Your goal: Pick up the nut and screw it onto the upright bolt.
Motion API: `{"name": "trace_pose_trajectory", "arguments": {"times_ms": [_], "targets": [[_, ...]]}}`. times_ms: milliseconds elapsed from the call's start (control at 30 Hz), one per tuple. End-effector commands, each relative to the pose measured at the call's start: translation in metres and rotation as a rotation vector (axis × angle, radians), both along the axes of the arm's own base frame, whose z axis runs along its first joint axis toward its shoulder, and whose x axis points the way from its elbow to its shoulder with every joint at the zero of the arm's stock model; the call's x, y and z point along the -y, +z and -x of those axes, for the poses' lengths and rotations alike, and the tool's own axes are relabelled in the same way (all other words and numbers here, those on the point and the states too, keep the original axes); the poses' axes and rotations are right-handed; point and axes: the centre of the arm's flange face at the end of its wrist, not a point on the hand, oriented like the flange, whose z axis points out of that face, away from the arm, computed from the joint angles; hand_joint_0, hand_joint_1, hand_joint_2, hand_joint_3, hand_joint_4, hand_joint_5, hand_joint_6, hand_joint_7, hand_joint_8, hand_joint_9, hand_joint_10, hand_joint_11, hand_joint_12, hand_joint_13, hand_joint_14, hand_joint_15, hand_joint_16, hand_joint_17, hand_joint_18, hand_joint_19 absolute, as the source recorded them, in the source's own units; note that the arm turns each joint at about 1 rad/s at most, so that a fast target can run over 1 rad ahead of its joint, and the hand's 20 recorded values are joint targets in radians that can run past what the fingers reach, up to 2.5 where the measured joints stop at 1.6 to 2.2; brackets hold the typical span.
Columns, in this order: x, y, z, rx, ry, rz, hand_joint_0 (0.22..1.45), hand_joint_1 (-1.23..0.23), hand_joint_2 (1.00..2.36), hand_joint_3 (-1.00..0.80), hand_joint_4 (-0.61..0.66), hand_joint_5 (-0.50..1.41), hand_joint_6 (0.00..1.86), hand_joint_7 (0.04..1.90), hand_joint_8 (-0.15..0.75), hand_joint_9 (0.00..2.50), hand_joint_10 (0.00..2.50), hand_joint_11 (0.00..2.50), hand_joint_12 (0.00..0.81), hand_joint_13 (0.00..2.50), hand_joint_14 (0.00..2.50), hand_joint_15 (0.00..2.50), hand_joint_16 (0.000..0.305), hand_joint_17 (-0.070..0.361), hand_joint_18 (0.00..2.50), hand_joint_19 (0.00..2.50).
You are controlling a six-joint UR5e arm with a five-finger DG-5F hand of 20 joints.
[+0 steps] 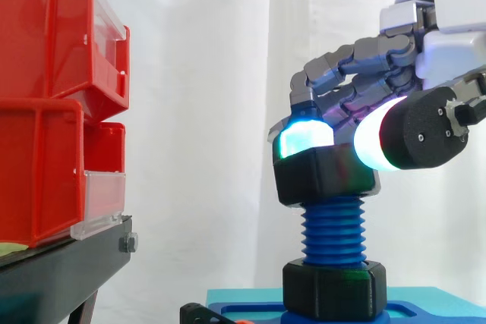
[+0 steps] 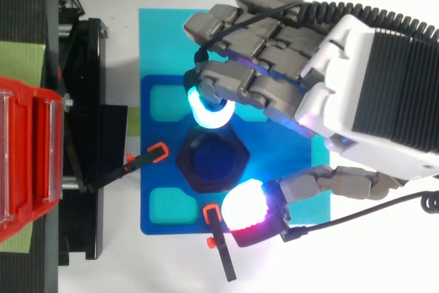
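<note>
— How is the hand (image 1: pixel 364 66) posed?

— It comes in from the right, level with the top of the bolt (image 1: pixel 332 229). Its fingers curl down and inward, and the thumb reaches across below them. From above, the palm (image 2: pixel 370 101) lies to the right of the bolt, with the fingers stacked along the upper side and the thumb along the lower.

— Open or closed?

— Closed on the nut (image 1: pixel 326 176). One fingertip pad (image 1: pixel 304 130), glowing cyan, presses its upper left edge. The thumb pad (image 1: pixel 372 142), glowing white, presses the opposite side. In the top view the same two pads (image 2: pixel 206 111) sit on opposite sides of the black hexagon.

— So where is the nut?

— On the top end of the upright bolt, with bare blue thread showing beneath it. From above, the bolt's blue end (image 2: pixel 211 162) shows through the nut's hole.

— What else is there?

— A second black nut (image 1: pixel 332 287) sits at the foot of the bolt, on a blue base (image 2: pixel 154 204) over a cyan plate (image 2: pixel 158 32). Two black clamps with orange tips (image 2: pixel 147 158) hold the base. Red bins (image 1: pixel 45 51) stand on a black stand (image 1: pixel 61 271) to the left, well apart from the hand.
</note>
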Motion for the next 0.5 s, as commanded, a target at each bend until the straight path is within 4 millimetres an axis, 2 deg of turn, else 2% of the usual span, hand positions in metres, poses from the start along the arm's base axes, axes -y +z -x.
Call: {"name": "trace_pose_trajectory", "arguments": {"times_ms": [0, 467], "targets": [[-0.0011, 0.0002, -0.0008, 0.005, 0.006, 0.011, 0.56, -0.66, 1.00, -0.50, 0.32, -0.16, 0.51, 1.34, 0.333, 0.38, 0.00, 0.00, 0.380, 0.42, 0.00, 0.00, 0.050, 0.113, 0.41, 0.00], [0.0019, 0.0012, -0.0015, 0.010, 0.003, 0.010, 0.56, -0.66, 1.00, -0.50, 0.31, -0.16, 0.51, 1.35, 0.331, 0.37, 0.00, 0.00, 0.379, 0.42, 0.00, 0.00, 0.050, 0.113, 0.41, 0.00]]}}
